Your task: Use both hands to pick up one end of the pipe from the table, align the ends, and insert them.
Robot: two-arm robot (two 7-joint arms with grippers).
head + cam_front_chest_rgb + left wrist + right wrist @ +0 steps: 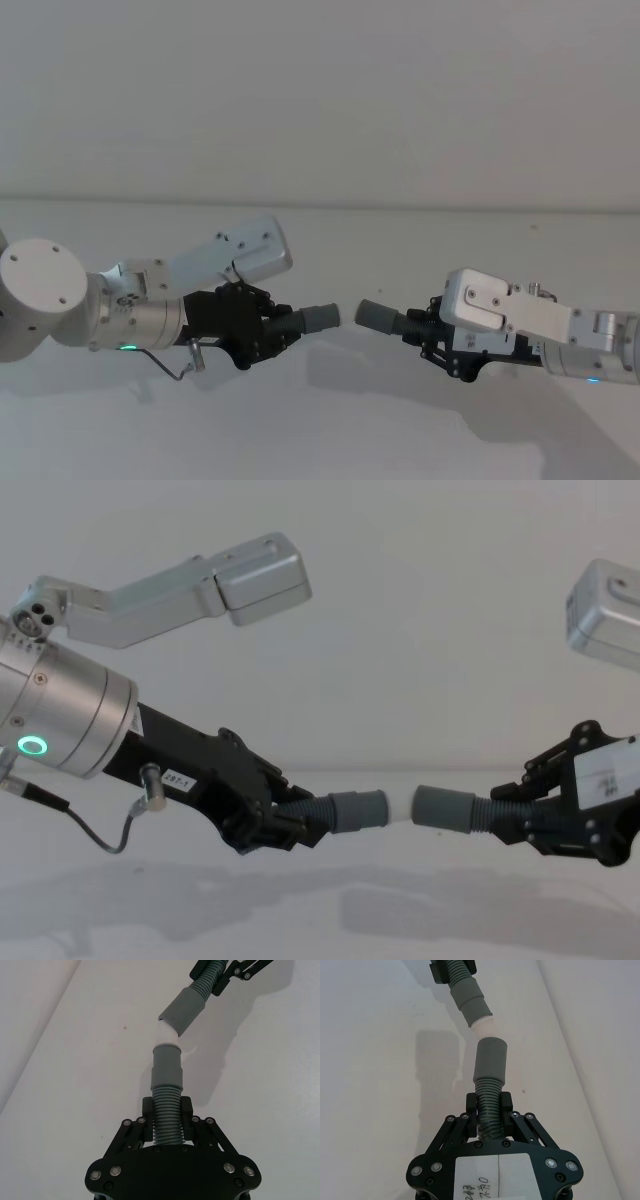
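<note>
Both grippers are clamped on hose pieces and hold them in the air above the white table (330, 430). Coming in from the left side, the left gripper (283, 825) has its black fingers (186, 1108) closed around the ribbed part of one grey hose piece (166, 1120), with the smooth cuff (358, 811) sticking out past the fingertips and ending in a white tip (168, 1034). From the right side, the right gripper (523, 815) grips the ribbed part of the other hose piece (488, 1110) the same way, its plain cuff (445, 808) pointing back toward the left one. The two cuffs face each other over the middle of the table, roughly level and nearly in line. The white tip sits right at the mouth of the plain cuff; whether it has entered cannot be told. Soft shadows of the arms lie on the table below.
</note>
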